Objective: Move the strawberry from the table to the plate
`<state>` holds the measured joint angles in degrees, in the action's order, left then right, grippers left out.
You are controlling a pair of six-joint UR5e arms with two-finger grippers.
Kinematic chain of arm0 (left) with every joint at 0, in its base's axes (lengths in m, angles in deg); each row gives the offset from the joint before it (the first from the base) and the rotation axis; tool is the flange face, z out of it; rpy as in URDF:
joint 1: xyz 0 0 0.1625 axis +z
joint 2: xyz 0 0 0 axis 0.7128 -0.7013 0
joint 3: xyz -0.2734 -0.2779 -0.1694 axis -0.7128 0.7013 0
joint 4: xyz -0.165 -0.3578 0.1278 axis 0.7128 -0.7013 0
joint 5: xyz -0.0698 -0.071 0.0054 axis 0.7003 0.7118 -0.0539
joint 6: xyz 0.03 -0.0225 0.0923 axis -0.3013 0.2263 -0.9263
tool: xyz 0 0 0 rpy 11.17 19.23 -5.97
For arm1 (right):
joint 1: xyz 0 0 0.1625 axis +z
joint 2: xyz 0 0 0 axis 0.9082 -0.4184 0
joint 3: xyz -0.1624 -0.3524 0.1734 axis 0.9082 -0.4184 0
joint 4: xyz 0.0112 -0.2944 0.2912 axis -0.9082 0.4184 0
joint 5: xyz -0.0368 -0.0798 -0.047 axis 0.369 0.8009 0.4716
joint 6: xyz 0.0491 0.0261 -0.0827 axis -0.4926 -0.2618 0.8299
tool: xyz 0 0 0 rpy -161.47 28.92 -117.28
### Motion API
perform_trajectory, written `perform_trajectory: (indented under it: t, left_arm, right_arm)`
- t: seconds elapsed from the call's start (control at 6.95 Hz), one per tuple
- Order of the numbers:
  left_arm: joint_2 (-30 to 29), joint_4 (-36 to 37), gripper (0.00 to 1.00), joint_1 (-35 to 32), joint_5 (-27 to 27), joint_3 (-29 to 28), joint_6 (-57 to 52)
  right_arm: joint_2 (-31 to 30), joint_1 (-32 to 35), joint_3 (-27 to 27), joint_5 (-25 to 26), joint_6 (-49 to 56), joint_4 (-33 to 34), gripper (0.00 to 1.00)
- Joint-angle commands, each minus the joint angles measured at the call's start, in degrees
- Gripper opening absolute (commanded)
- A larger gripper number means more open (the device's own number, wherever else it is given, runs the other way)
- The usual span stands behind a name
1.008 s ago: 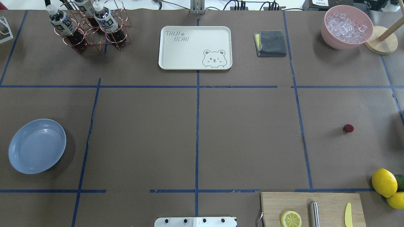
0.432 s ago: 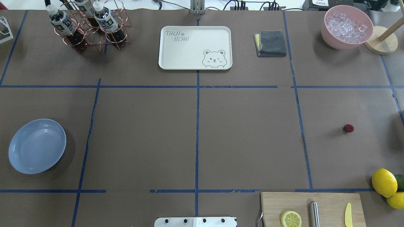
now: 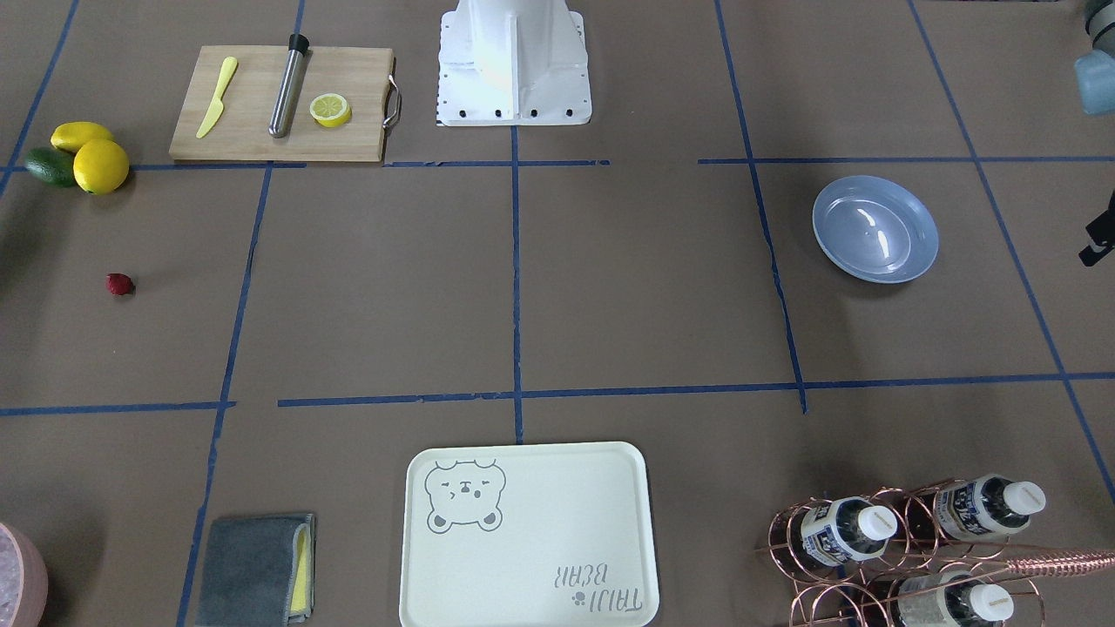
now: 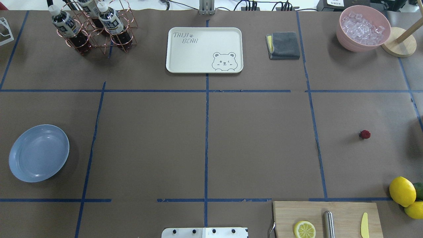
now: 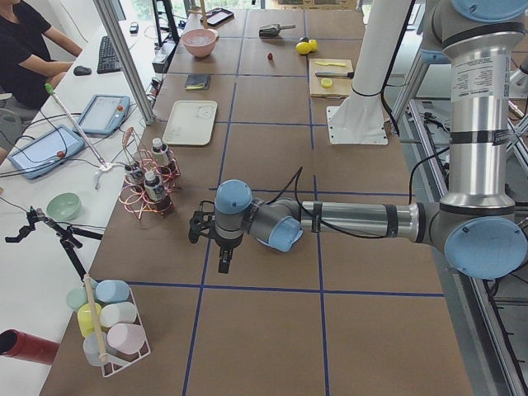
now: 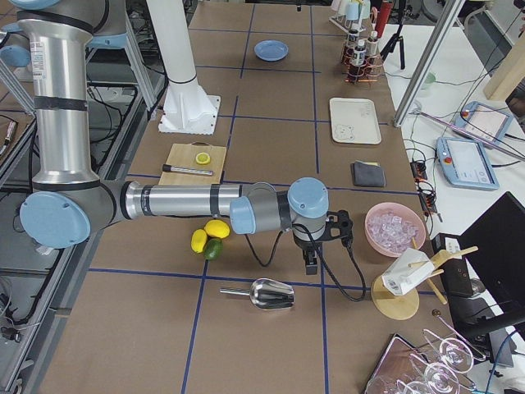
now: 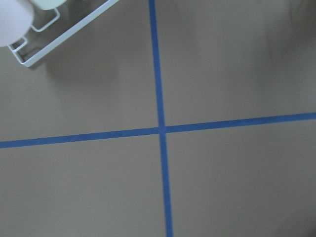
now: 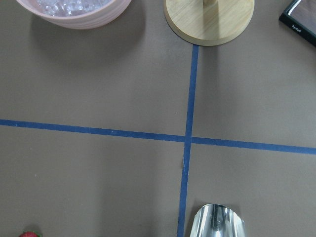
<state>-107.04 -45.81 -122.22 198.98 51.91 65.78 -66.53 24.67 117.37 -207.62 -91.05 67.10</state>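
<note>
- The cream tray [image 4: 204,49] reads "TAIJI BEAR"; labels on the bottles [image 4: 67,24] are too small to read.
- The strawberry [image 4: 365,134], tiny and dark red, lies on the table [image 4: 257,145] well apart from the tray, on the robot's right; the plate [image 4: 39,152] lies opposite.
- Left tool [image 5: 223,262], right tool [image 6: 312,264]: both spread open.

you can read one thing: the cream tray [image 4: 198,54] says "taiji bear" in one corner, next to a small paw mark. in the view that faces the robot, those words are upside down. the bottle labels [image 4: 67,23] are too small to read.
</note>
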Motion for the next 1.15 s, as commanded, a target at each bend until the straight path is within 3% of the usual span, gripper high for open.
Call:
perform_trajectory:
  t: [0.0,0.29,0.72,1.01]
  left_arm:
    - [8.5,-22.0,1.00,11.0,-0.6,1.4,24.6]
    - [9.6,-23.7,1.00,15.5,-1.6,1.7,28.2]
    - [9.6,-24.1,0.98,22.3,-10.6,0.7,32.6]
    - [9.5,-24.5,0.98,25.4,-11.1,0.3,33.7]
  right_arm:
    - [-0.4,-0.2,-0.2,-1.7,0.1,-0.8,1.00]
    - [-0.4,-0.2,-0.2,-1.9,0.1,-0.9,1.00]
    - [-0.4,-0.7,-0.1,-2.4,-0.2,-0.8,1.00]
    - [-0.3,-1.9,0.1,-2.4,-2.5,-0.8,1.00]
